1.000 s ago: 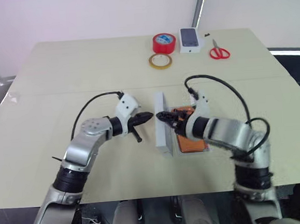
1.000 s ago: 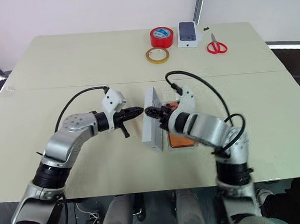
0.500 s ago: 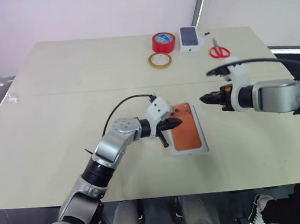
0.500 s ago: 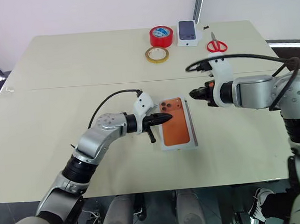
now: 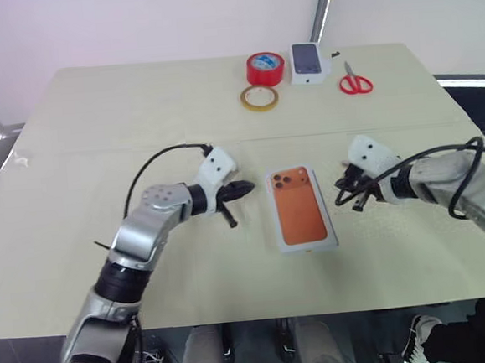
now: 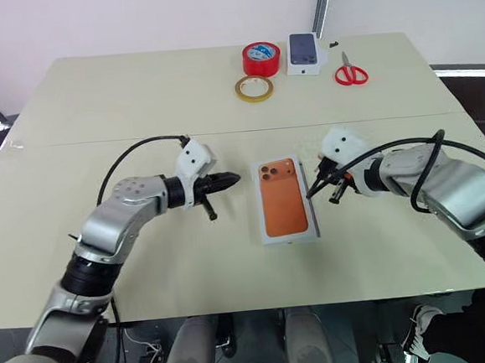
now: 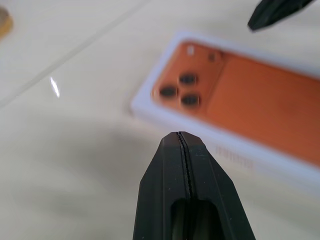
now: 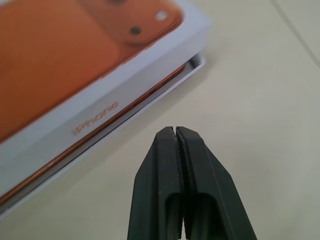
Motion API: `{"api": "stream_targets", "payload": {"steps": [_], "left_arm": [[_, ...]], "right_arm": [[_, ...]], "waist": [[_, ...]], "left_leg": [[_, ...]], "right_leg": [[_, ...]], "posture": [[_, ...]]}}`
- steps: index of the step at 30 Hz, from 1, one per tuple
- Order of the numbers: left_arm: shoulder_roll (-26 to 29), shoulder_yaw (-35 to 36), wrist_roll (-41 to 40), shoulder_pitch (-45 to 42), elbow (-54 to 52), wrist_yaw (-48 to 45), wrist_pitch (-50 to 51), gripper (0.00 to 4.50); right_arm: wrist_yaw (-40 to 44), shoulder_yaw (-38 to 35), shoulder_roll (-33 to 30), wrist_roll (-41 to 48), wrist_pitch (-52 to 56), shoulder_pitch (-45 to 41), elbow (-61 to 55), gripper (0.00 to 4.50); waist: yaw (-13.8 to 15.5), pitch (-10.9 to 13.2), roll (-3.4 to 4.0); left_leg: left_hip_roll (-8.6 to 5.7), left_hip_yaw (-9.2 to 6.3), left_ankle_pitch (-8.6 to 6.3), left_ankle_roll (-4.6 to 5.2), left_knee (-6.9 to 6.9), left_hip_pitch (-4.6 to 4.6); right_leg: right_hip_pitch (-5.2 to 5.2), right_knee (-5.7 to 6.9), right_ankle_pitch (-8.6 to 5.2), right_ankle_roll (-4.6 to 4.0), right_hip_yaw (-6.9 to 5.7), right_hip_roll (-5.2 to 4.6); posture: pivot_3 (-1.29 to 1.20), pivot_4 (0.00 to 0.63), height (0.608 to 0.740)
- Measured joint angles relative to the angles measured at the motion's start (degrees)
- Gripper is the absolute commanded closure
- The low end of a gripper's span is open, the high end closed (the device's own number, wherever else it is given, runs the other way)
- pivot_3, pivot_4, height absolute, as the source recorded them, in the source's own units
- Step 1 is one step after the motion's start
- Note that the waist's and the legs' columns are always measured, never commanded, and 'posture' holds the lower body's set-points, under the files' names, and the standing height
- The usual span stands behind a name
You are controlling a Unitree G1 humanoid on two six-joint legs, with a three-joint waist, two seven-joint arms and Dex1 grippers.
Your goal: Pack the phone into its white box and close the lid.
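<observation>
On the table (image 5: 136,114), the lid (image 5: 300,208) lies over the white box (image 8: 196,64), not fully seated on my right side, w/ an orange sliver, prob. the phone (image 8: 167,79), in the gap. It's light, stiff card, slick-faced: press the top or pinch the long edges, no hard squeeze. My left gripper (image 7: 178,135) and right gripper (image 8: 176,131) are both closed and empty, flanking the box just off its long sides.

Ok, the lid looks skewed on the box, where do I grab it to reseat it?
Probably across its two long walls, near the middle, coming straight down. The lid lies flat, top up, and those walls are straight and upright. On the right it sits off the box, whose rim pokes out beneath. The right claw is shut beside it; open it first.
</observation>
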Motion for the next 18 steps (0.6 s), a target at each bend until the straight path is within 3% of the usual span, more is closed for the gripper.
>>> {"api": "stream_targets", "payload": {"steps": [4, 11, 18], "left_arm": [[1.22, -3.24, 0.35, 1.09, -0.80, -1.90, 0.76, 4.50], [-4.70, -8.19, 2.57, -0.54, 2.77, -0.72, -0.09, 4.50], [-8.61, -8.62, 3.73, -2.11, 5.16, 0.95, -0.57, 4.50]], "right_arm": [[3.27, 0.00, 1.27, -3.90, -1.25, 1.15, -0.05, 4.42], [6.81, -0.42, 3.65, -7.96, -1.32, 1.69, -0.17, 4.42], [8.74, -2.52, 4.38, -10.31, -0.86, 3.00, -1.38, 4.42]], "waist": [[0.35, 0.00, 0.00], [1.19, 0.00, 0.00], [1.15, 0.00, 0.00]], "left_leg": [[-0.03, 0.01, -0.01, -0.01, 0.05, 0.00], [-0.03, 0.01, 0.00, 0.00, 0.06, 0.00], [-0.04, 0.01, 0.00, 0.00, 0.08, 0.01]], "right_leg": [[0.04, -0.03, 0.00, -0.01, 0.00, -0.05], [0.03, -0.01, 0.00, -0.02, -0.01, -0.03], [0.04, 0.03, 0.01, -0.01, 0.00, -0.01]], "posture": [[0.00, 0.150, 0.740], [0.00, 0.150, 0.740], [0.00, 0.150, 0.740]]}}
